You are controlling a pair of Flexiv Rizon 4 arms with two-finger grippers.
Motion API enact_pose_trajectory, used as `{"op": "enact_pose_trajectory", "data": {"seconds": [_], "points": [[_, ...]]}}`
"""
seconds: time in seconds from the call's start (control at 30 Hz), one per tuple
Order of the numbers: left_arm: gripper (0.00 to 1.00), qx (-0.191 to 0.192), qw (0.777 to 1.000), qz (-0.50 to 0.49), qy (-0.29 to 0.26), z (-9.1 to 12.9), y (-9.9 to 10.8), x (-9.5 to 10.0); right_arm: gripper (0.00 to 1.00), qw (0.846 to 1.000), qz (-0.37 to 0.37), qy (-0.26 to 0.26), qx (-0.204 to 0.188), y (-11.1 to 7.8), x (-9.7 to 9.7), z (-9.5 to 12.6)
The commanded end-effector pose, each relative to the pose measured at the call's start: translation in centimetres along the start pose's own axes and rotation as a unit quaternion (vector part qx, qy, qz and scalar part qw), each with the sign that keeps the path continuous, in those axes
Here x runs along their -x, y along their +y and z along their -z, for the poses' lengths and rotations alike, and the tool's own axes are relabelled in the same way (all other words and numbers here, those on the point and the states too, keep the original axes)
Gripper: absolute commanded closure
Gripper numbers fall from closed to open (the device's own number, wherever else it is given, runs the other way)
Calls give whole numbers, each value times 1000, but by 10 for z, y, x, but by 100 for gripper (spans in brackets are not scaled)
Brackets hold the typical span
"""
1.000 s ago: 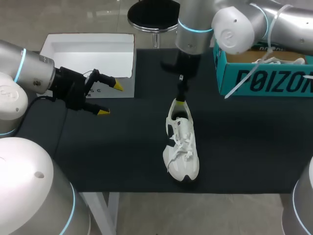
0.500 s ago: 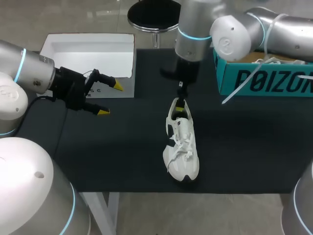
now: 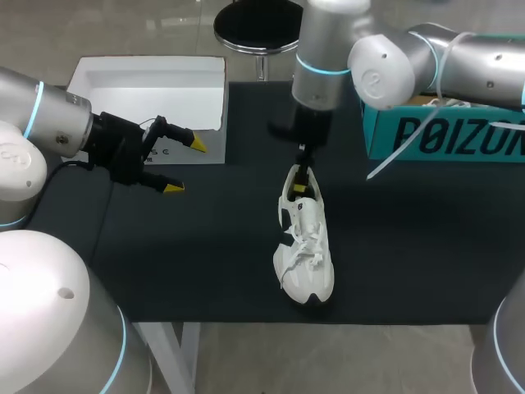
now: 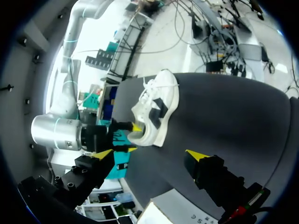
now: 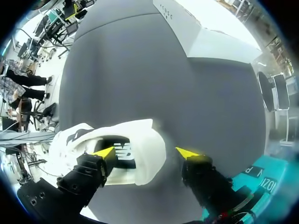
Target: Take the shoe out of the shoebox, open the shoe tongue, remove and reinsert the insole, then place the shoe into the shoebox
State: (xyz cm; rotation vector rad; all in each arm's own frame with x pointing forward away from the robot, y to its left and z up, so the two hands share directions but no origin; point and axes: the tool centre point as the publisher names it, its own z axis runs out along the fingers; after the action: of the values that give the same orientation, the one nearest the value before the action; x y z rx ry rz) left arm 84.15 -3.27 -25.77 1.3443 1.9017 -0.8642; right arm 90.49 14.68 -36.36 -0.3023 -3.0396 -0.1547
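Head view takes in the black cloth-covered surface, with two boxes at its far side: one open white cardboard box at the far left and one teal cardboard shoebox at the far right. Between them, out on the middle of the surface and clear of both boxes, lies the single white lace-up sneaker. It sits upright on its sole, its long axis running far to near, with the heel at the far end and the toe close to the near edge.

That heel points straight at my right gripper, which hangs down over it. In the right wrist view its fingers are spread and straddle the heel wall, one yellow tip down inside the collar opening and the other outside behind the heel, with a gap showing on the outer side. I judge it released, not clamped. Whatever comes next at the tongue or insole falls to this arm, being by far the nearer.

My left gripper is well apart to the left, just near of the white box, fingers parted and holding nothing.
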Motion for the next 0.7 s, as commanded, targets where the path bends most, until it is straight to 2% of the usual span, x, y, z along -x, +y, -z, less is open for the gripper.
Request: {"op": "enact_pose_trajectory", "data": {"seconds": [0.03,0.1,0.13,0.17,0.57,0.7], "points": [[0,1,1000,0,1,-1,0,0,65,1000,-1,3,0,2,1,-7],[0,1,1000,0,1,-1,0,0,84,1000,-1,3,0,1,1,-9],[0,1,1000,0,1,-1,0,0,96,1000,-1,3,1,1,1,-9],[0,1,1000,0,1,-1,0,0,100,1000,-2,3,1,1,1,-9],[0,1,1000,0,1,-1,0,0,100,1000,-11,-17,7,2,3,17],[0,1,1000,0,1,-1,0,0,100,999,-24,-38,6,1,4,37]]}}
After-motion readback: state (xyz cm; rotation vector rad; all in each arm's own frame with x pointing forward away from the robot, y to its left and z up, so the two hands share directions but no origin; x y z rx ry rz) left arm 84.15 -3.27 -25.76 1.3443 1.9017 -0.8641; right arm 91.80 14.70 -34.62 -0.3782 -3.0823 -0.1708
